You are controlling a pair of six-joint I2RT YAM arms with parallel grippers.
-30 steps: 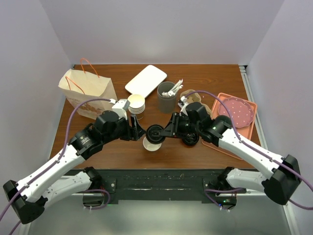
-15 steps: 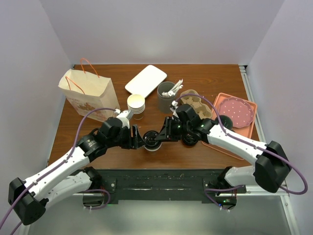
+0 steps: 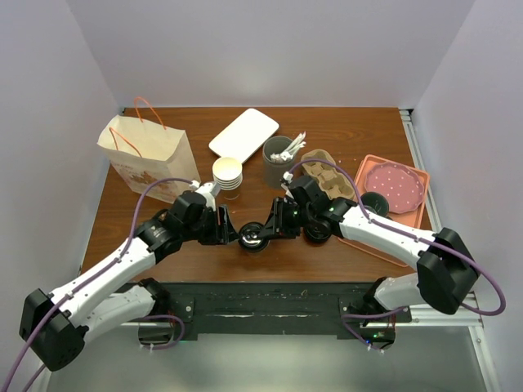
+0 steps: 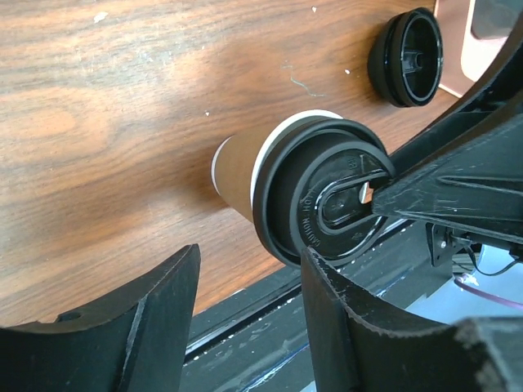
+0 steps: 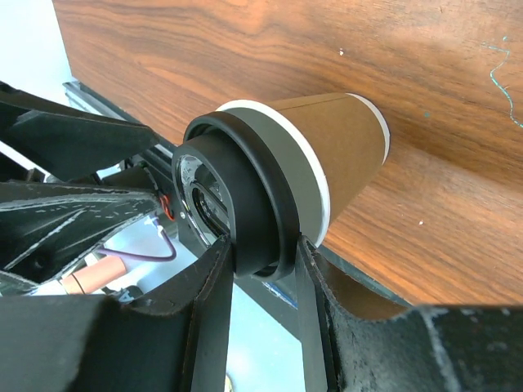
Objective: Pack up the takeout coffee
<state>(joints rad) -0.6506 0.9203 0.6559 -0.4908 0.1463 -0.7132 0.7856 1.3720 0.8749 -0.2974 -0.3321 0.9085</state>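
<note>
The takeout coffee (image 3: 252, 238) stands near the table's front edge, midway between the arms. It is a paper cup (image 5: 347, 143) capped with a black lid (image 4: 323, 200). My right gripper (image 3: 266, 231) comes in from the right and is shut on the lid's rim, one finger on each side (image 5: 263, 249). My left gripper (image 3: 232, 231) is open just left of the cup. In the left wrist view its fingers (image 4: 339, 314) sit short of the lid and hold nothing. The paper bag (image 3: 144, 153) stands at the back left.
A stack of lidless cups (image 3: 228, 175), a grey cup of utensils (image 3: 279, 161) and a white tray (image 3: 243, 133) stand behind. A cardboard cup carrier (image 3: 328, 175), a loose black lid (image 4: 406, 55) and a pink tray (image 3: 413, 214) with a plate are on the right.
The right gripper has brought the black lid down onto the cup. The left gripper has moved in beside the cup and its jaws have narrowed a little.
</note>
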